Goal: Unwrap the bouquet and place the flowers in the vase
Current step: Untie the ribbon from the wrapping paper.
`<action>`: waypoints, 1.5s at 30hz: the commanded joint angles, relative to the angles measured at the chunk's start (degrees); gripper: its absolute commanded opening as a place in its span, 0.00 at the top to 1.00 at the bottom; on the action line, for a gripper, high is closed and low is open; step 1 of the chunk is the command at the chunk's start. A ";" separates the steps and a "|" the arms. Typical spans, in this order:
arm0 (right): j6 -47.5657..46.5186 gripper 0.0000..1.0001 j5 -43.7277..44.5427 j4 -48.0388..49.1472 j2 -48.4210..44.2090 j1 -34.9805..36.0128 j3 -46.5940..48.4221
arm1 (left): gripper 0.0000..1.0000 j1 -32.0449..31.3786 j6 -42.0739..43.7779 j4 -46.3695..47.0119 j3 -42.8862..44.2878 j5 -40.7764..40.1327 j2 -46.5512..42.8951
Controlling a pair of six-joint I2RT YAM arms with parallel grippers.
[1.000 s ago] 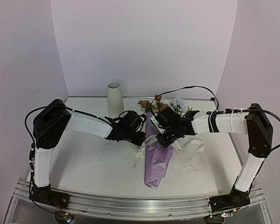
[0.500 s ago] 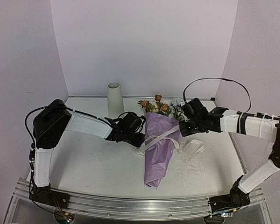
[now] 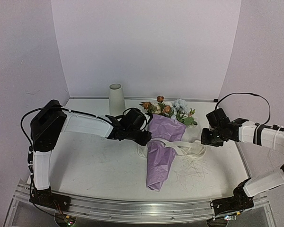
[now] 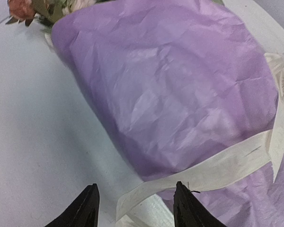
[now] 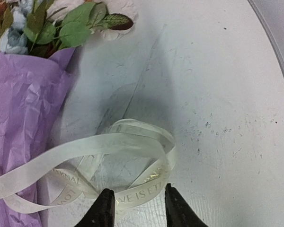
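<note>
Now: bouquet (image 3: 161,146) lies flat at centre of the top view, long axis running from flowers (image 3: 168,108) at upper centre down to the cone tip at lower centre. Ribbon (image 5: 85,146) crosses its waist and loops out rightward. Left gripper (image 4: 136,185) is just beside the paper's left edge, jaws apart, a ribbon tail lying loose between them. Right gripper (image 5: 137,189) hangs over the loop, jaws parted, clamping nothing. We judge it nearer the loop. Vase (image 3: 116,99) stands upper left, by the left arm. Table (image 3: 94,165) edge runs close on the right.
</note>
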 commanded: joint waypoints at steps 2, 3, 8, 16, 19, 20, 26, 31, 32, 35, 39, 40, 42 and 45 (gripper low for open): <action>-3.91 0.47 -3.90 1.87 -4.83 -0.01 -0.50 | 0.45 -1.69 3.90 -0.32 6.63 2.75 -1.04; -5.76 0.42 -6.31 3.08 -5.21 -0.02 -0.45 | 0.45 -1.86 3.94 -0.39 7.18 3.12 -0.71; -10.27 0.33 -22.05 5.36 -0.40 -0.01 2.87 | 0.45 -2.07 3.49 -0.44 8.98 4.86 0.51; -8.11 0.25 -31.72 9.74 8.01 0.51 5.96 | 0.44 -2.19 4.04 -0.64 9.25 9.92 1.16; -7.16 0.19 -33.10 10.76 10.05 1.74 6.82 | 0.43 -2.29 4.93 -0.85 8.88 11.78 1.38; -6.87 0.19 -33.20 11.04 10.54 2.24 7.07 | 0.42 -2.33 5.13 -0.95 8.77 11.92 1.46; -6.34 0.18 -26.61 10.37 12.88 6.36 8.49 | 0.37 -2.33 5.63 -1.47 8.53 11.02 1.59; -7.45 0.19 -20.19 8.15 14.14 8.90 8.77 | 0.35 -2.56 5.68 -2.24 8.87 8.89 2.14; -7.52 0.19 -19.67 7.97 14.33 9.07 8.69 | 0.35 -2.63 5.65 -2.30 8.89 8.51 2.20; -7.70 0.23 -18.57 7.76 14.86 9.34 8.23 | 0.35 -2.61 5.62 -2.41 8.78 7.94 2.20; -8.18 0.36 -17.78 7.59 15.10 9.46 8.19 | 0.35 -2.73 5.58 -2.53 8.91 7.95 2.21; -8.28 0.44 -17.50 7.53 14.82 9.46 8.19 | 0.35 -2.76 5.56 -2.61 8.89 7.93 2.21; -8.42 0.60 -16.78 7.35 13.80 9.46 8.05 | 0.35 -2.88 5.61 -2.74 8.91 6.68 2.17; -8.55 0.82 -15.30 7.29 11.33 9.46 7.25 | 0.35 -2.96 5.92 -3.16 9.00 6.02 2.26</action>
